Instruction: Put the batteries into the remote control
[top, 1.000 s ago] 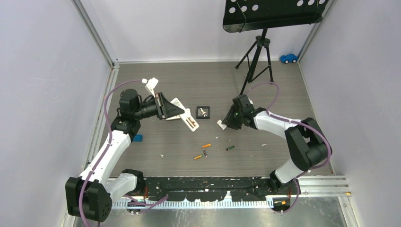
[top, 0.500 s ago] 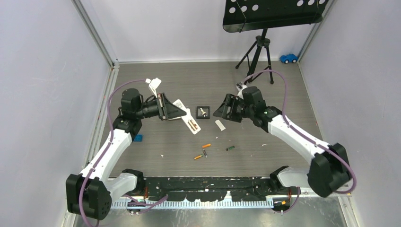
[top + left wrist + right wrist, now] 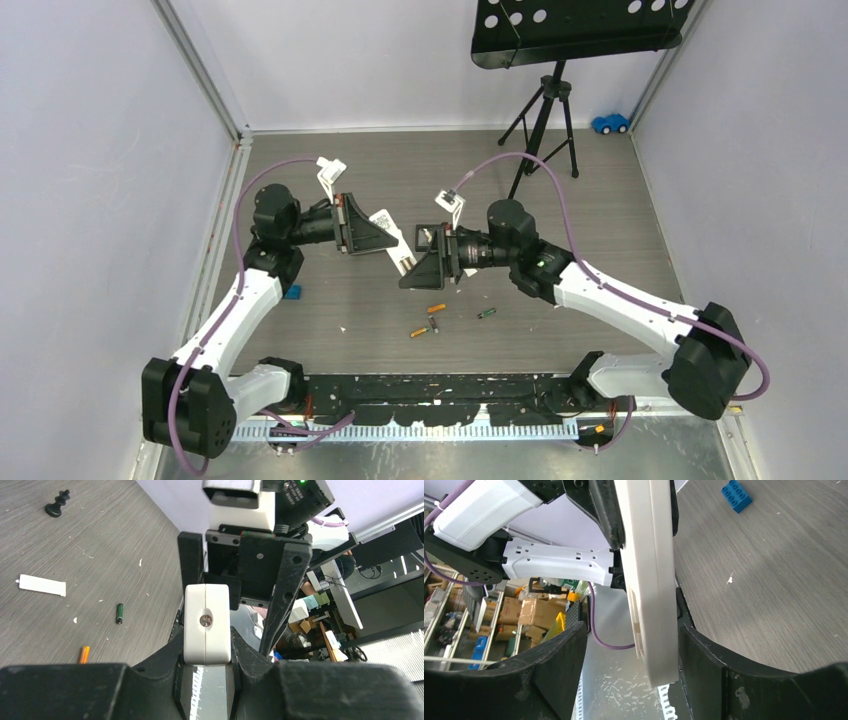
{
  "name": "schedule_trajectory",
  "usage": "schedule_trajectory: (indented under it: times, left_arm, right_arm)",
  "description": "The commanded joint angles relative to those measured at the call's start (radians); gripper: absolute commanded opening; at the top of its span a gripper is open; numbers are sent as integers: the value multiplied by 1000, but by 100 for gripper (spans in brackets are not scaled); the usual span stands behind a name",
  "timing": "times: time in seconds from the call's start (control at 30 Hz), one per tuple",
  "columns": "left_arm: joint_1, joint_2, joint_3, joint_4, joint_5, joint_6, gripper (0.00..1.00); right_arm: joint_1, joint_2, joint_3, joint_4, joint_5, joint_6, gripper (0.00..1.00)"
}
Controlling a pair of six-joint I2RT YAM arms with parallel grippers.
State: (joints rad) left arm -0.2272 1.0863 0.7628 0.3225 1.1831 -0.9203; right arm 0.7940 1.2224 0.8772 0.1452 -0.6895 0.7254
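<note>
Remote control (image 3: 398, 245): held in left pincer (image 3: 372, 233); right pincer (image 3: 418, 270) stood wide about its free end. Risk: an off-centre close could have twisted it loose.

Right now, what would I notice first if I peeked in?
Two robot arms meet in mid-air above the table: the left gripper clamps a white remote, and the right gripper, jaws open, straddles its free end. Four small batteries lie loose on the table nearby.
</note>
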Motion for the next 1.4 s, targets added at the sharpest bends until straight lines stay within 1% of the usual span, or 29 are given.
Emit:
schedule_trajectory:
  times: [0.0, 0.03, 0.07, 0.2, 0.23, 0.27, 0.33, 0.37, 0.4, 0.43, 0.5, 0.63, 0.7, 0.83, 0.87, 0.9, 1.0, 1.03, 1.07, 1.1, 1.13, 1.17, 1.2, 1.27, 1.3, 1.33, 1.37]
  left_arm:
    - [-10, -27, 18, 109, 49, -23, 0]
    - [-15, -28, 17, 115, 57, -24, 0]
    - [-20, -32, 16, 117, 62, -25, 0]
    - [-30, -49, 7, 126, 57, -34, 0]
    - [-31, -53, 8, 131, 47, -45, 2]
    - [-31, -55, 11, 137, 29, -57, 12]
    - [-31, -59, 23, 140, -25, -86, 46]
    - [-31, -60, 25, 154, -59, -109, 59]
    - [-31, -61, 22, 184, -92, -142, 67]
    - [-31, -61, 16, 219, -130, -173, 71]
    - [-31, -57, 12, 256, -185, -211, 72]
    - [-31, -24, -3, 370, -242, -282, 66]
    - [-30, 2, -3, 415, -253, -315, 58]
    - [-31, 69, -12, 573, -226, -419, 46]
    - [-31, 81, -14, 598, -217, -435, 41]
    - [-31, 91, -16, 616, -209, -448, 33]
    - [-29, 104, -24, 641, -194, -455, 4]
    - [-30, 104, -28, 639, -197, -449, 0]
    - [-29, 102, -32, 633, -202, -440, 0]
    - [-29, 99, -32, 614, -207, -420, 0]
    - [-29, 94, -31, 579, -216, -388, 0]
    - [-28, 87, -25, 489, -229, -345, 0]
    - [-28, 75, -16, 394, -248, -289, 0]
    - [-27, 49, 12, 149, -312, -143, 0]
    - [-27, 34, 32, 10, -367, -34, 0]
    - [-28, 20, 56, -124, -432, 21, 0]
    - [-27, 3, 79, -251, -514, 116, 0]
  right_arm:
    - [24, 43, 38, 161, -90, 20, 69]
    - [25, 53, 37, 188, -99, 31, 63]
    - [26, 62, 35, 214, -106, 43, 54]
    - [25, 90, 21, 316, -111, 105, 24]
    - [25, 100, 20, 345, -114, 128, 17]
    - [24, 109, 18, 389, -116, 152, 12]
    - [23, 118, 7, 468, -99, 208, 8]
    - [20, 116, 0, 495, -83, 228, 8]
    - [18, 113, -6, 513, -66, 243, 8]
    - [15, 110, -7, 516, -45, 251, 8]
    - [11, 106, -8, 515, -7, 258, 8]
    - [6, 126, 11, 517, -23, 268, 8]
    - [5, 135, 17, 517, -36, 276, 8]
    - [5, 157, 20, 552, -55, 309, 8]
    - [4, 164, 21, 561, -56, 317, 8]
    - [4, 169, 25, 569, -58, 323, 8]
    - [2, 183, 33, 585, -54, 340, 8]
    - [-2, 188, 34, 584, -48, 345, 11]
    - [-7, 189, 31, 584, -39, 351, 21]
    - [-14, 186, 26, 579, -25, 353, 36]
    - [-21, 178, 16, 571, -9, 351, 50]
    - [-30, 170, 5, 554, 8, 342, 63]
    - [-41, 157, -5, 525, 24, 330, 71]
    - [-53, 124, -12, 414, 76, 281, 78]
    - [-55, 104, -11, 332, 114, 241, 79]
    - [-55, 86, -8, 243, 161, 199, 79]
    - [-55, 67, -4, 149, 208, 154, 79]
